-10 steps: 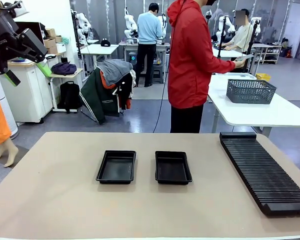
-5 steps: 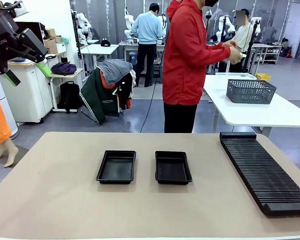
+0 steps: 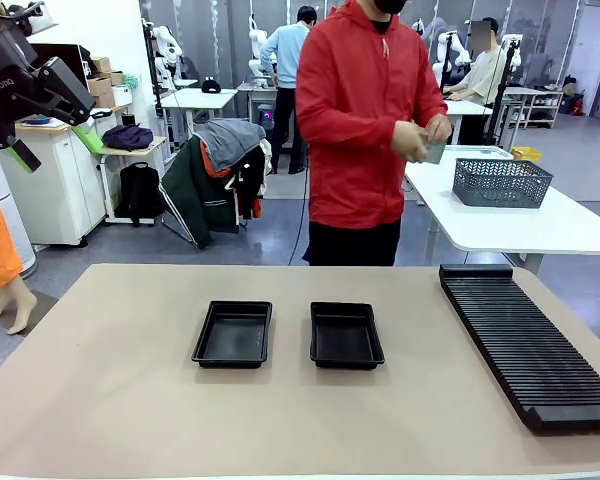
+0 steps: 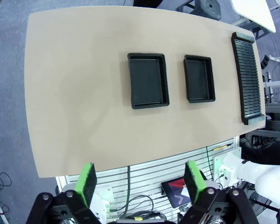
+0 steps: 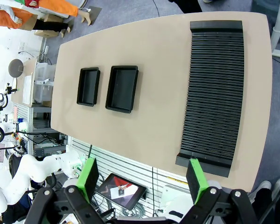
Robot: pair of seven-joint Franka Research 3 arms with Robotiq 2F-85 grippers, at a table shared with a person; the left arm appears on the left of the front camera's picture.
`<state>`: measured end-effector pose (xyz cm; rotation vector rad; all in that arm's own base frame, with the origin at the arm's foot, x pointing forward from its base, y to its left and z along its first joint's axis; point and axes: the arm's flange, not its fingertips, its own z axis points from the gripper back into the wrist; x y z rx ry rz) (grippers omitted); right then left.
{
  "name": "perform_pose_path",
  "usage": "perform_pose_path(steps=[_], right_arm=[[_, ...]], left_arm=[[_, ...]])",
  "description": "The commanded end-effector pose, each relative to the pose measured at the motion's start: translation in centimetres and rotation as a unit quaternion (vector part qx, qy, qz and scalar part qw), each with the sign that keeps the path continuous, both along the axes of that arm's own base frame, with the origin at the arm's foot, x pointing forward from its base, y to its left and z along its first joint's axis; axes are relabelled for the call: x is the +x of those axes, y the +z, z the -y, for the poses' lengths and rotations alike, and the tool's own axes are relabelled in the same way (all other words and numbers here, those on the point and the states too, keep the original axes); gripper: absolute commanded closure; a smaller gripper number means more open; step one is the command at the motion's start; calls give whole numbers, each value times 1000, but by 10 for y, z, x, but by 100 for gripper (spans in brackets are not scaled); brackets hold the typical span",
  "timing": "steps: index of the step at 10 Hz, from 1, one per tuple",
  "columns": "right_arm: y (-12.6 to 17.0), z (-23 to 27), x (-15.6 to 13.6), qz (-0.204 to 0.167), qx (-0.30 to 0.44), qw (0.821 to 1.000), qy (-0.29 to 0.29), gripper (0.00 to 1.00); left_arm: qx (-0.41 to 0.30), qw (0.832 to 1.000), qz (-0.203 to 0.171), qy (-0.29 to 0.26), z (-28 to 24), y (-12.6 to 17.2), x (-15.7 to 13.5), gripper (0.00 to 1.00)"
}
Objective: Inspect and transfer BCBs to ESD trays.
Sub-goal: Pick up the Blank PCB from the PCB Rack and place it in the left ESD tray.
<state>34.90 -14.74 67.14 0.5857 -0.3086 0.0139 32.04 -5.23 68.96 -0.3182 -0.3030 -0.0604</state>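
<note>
Beyond the slotted rack (image 3: 525, 340), the person's hands (image 3: 412, 141) half-cover a pale BCB (image 3: 435, 153); left gripper (image 4: 141, 179) and right gripper (image 5: 142, 179) gape wide, holding nothing.

Tabletop (image 3: 120, 400) was seen as a smooth, matt beige surface, no shine to speak of. The two ESD trays (image 3: 233, 334) (image 3: 346, 335) were made out as black plastic, with a soft sheen on the floors and rims. The slotted rack (image 3: 525, 345) was read as black plastic too, ribbed and duller. The basket (image 3: 501, 183) on the smooth white table (image 3: 540, 228) was taken for grey mesh, and the person's red jacket (image 3: 355, 110) for smooth, faintly glossy cloth.
</note>
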Motion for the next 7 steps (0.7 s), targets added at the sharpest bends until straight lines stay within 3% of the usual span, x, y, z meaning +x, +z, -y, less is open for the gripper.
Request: perform_pose_path(steps=[1, 7], right_arm=[[0, 0, 0, 0, 0, 1000, 0, 0], [0, 0, 0, 0, 0, 1000, 0, 0]], left_arm=[[0, 1000, 0, 1, 0, -1, 0, 0], [0, 1000, 0, 1, 0, -1, 0, 0]])
